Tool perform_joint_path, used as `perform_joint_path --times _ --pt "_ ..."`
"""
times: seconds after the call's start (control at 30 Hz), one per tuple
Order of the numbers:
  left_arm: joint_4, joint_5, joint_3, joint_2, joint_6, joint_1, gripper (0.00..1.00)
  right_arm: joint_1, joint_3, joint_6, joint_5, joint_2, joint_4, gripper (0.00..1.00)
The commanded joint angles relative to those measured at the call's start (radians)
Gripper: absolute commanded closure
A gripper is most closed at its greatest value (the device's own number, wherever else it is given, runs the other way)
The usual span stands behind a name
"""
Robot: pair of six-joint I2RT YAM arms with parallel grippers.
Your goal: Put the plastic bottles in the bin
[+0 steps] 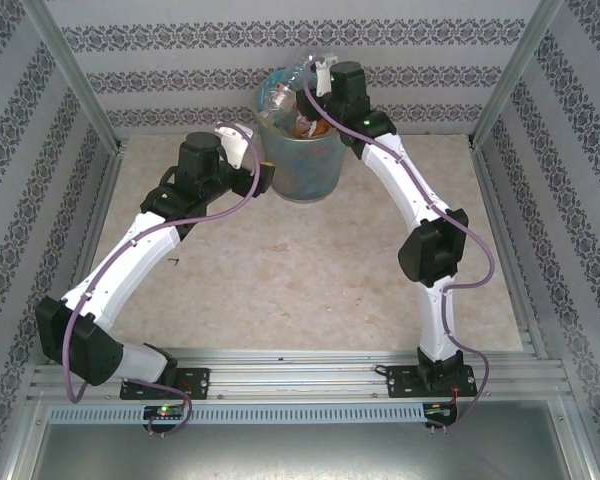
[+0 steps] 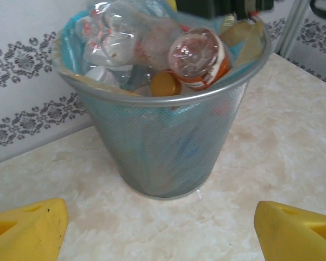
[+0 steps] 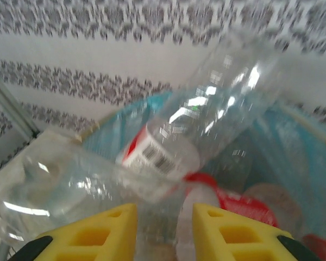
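1 bottle (image 3: 206, 114): red label, barcode | left claw (image 2: 158, 215) spread | right claw (image 3: 164, 217): cannot tell

Three-sided enclosure. Back wall (image 1: 180, 55), left wall (image 1: 30, 150) and right wall (image 1: 580, 150) all have white wallpaper with grey ornamental bands. The bands run level on the back wall and slant on the side walls in the top view. Left post (image 1: 74, 75) and right post (image 1: 517, 70) are aluminium, at the back corners. Tabletop (image 1: 280, 290) is beige, marble-look, mottled and matte, with a small dark mark (image 1: 173, 262) left of centre. At the near edge, slotted aluminium rails (image 1: 300, 375) span the full width. Below them is a white perforated strip (image 1: 300, 412), then a plain grey metal sheet (image 1: 300, 450). Light is even and diffuse, shadows soft.
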Motion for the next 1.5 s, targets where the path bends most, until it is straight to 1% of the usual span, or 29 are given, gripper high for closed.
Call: perform_joint_path --times 0.0,0.13,0.27,0.3,0.33,0.4,0.43,0.5,0.53,0.6,0.63,0.7,0.77,0.83,0.87,0.93,1.03,1.1,1.17,1.2,1.23,1.27,1.33,1.37,1.4,1.43,1.47 --pt "-0.021 -0.033 0.035 0.012 -0.016 0.018 0.11 0.004 -0.011 0.035 -0.055 -0.004 -0.037 0.69" --pt "-0.033 -0.038 0.050 0.017 -0.018 0.029 0.11 -0.001 0.072 0.044 -0.084 0.049 -0.091 0.71" --pt "-0.044 -0.043 0.056 0.013 -0.019 0.040 0.12 -0.007 0.140 0.049 -0.103 0.063 -0.131 0.70" --pt "-0.048 -0.049 0.057 0.010 -0.022 0.046 0.12 -0.006 0.170 0.047 -0.104 0.059 -0.150 0.68" --pt "-0.053 -0.057 0.055 0.002 -0.031 0.053 0.12 -0.004 0.210 0.039 -0.102 0.053 -0.172 0.63" --pt "-0.057 -0.077 0.043 -0.020 -0.049 0.078 0.12 0.002 0.284 0.020 -0.071 0.031 -0.214 0.48" --pt "-0.043 -0.095 0.023 -0.039 -0.061 0.094 0.12 0.004 0.315 0.011 -0.049 0.010 -0.235 0.43" --pt "0.020 -0.134 -0.055 -0.085 -0.103 0.129 0.12 0.003 0.322 0.003 -0.024 -0.059 -0.268 0.39" --pt "0.062 -0.161 -0.111 -0.112 -0.136 0.150 0.12 0.001 0.285 0.002 -0.011 -0.111 -0.278 0.38" --pt "0.129 -0.226 -0.228 -0.166 -0.198 0.181 0.12 -0.008 0.110 -0.004 0.012 -0.258 -0.267 0.37" --pt "0.165 -0.254 -0.291 -0.197 -0.210 0.191 0.13 -0.013 -0.053 -0.007 0.033 -0.363 -0.215 0.37" --pt "0.241 -0.341 -0.422 -0.254 -0.204 0.202 0.13 -0.037 -0.412 0.001 0.098 -0.576 -0.051 0.34" --pt "0.291 -0.406 -0.535 -0.290 -0.205 0.225 0.13 -0.088 -0.761 0.041 0.165 -0.784 0.106 0.33" --pt "0.330 -0.471 -0.619 -0.306 -0.230 0.244 0.13 -0.142 -1.007 0.063 0.235 -0.939 0.182 0.33" --pt "0.372 -0.488 -0.666 -0.315 -0.230 0.252 0.13 -0.172 -1.135 0.059 0.279 -1.008 0.214 0.32" --pt "0.498 -0.517 -0.755 -0.318 -0.218 0.258 0.13 -0.229 -1.319 0.029 0.330 -1.097 0.288 0.30" --pt "0.671 -0.570 -0.847 -0.259 -0.191 0.263 0.14 -0.305 -1.534 -0.039 0.398 -1.123 0.401 0.30" --pt "0.780 -0.583 -0.888 -0.186 -0.168 0.267 0.14 -0.332 -1.677 -0.029 0.470 -1.107 0.521 0.30" --pt "0.918 -0.549 -0.927 -0.107 -0.128 0.271 0.14 -0.345 -1.807 -0.018 0.454 -1.090 0.694 0.31" --pt "0.883 -0.517 -0.916 -0.089 -0.089 0.266 0.15 -0.344 -1.862 -0.015 0.454 -1.065 0.785 0.31" --pt "0.898 -0.488 -0.912 -0.068 -0.077 0.274 0.15 -0.346 -1.889 -0.011 0.450 -1.039 0.840 0.31" --pt "0.953 -0.469 -0.930 -0.042 -0.047 0.274 0.14 -0.348 -1.911 -0.022 0.429 -1.000 0.890 0.30" --pt "1.123 -0.404 -0.989 0.017 -0.010 0.284 0.12 -0.351 -1.946 -0.051 0.384 -0.908 1.026 0.29" --pt "1.194 -0.359 -1.014 0.050 -0.007 0.299 0.11 -0.351 -1.935 -0.071 0.331 -0.896 1.000 0.28" --pt "1.253 -0.313 -1.032 0.083 -0.008 0.310 0.10 -0.355 -1.897 -0.108 0.247 -0.885 0.996 0.28" --pt "1.313 -0.279 -1.049 0.117 -0.003 0.316 0.10 -0.357 -1.908 -0.128 0.198 -0.867 1.061 0.27" --pt "1.379 -0.252 -1.066 0.152 -0.001 0.322 0.08 -0.361 -1.922 -0.143 0.136 -0.836 1.165 0.26"
